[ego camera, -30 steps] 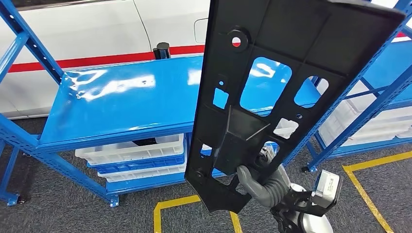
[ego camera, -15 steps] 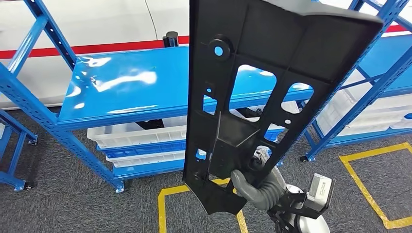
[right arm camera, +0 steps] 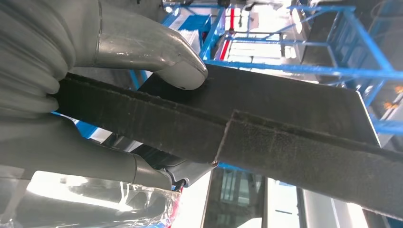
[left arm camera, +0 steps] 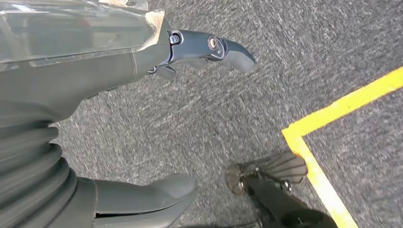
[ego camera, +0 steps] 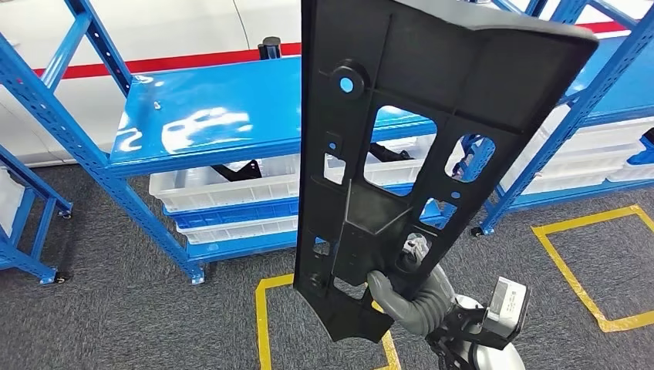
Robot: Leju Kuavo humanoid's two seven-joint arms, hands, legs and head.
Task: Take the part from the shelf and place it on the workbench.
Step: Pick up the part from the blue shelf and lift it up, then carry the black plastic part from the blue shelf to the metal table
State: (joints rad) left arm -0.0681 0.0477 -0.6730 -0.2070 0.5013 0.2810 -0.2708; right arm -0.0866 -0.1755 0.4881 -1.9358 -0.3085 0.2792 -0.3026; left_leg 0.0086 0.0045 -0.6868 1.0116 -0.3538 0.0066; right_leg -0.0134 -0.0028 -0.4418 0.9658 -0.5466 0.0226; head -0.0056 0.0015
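In the head view, the right hand [ego camera: 412, 297] gripped the part [ego camera: 409, 146], a long black plastic panel with cut-out windows, near its lower end. It held the panel upright and tilted a little, raised in front of the robot's body, probably so that the long piece would pass free of the shelf posts while being carried. Behind it stood the blue shelf [ego camera: 208, 127], its glossy top board bare where visible, with white bins [ego camera: 231, 193] stacked on the lower levels. Yellow floor tape [ego camera: 266, 324] marked squares on the grey carpet. No counter could be made out, so the placing step seemed not yet begun.

In the left wrist view, the left hand [left arm camera: 142, 118] hung over the carpet with its fingers [left arm camera: 214, 47] and thumb apart, holding nothing; it looked idle beside a yellow line, leaving the load to the other arm.

In the right wrist view, the right hand's thumb [right arm camera: 157, 52] pressed on one face of the part's edge [right arm camera: 266, 133] while the fingers [right arm camera: 119, 166] wrapped under the other face, pinching the panel between them. A clamp across the thin edge likely kept the panel from swinging.
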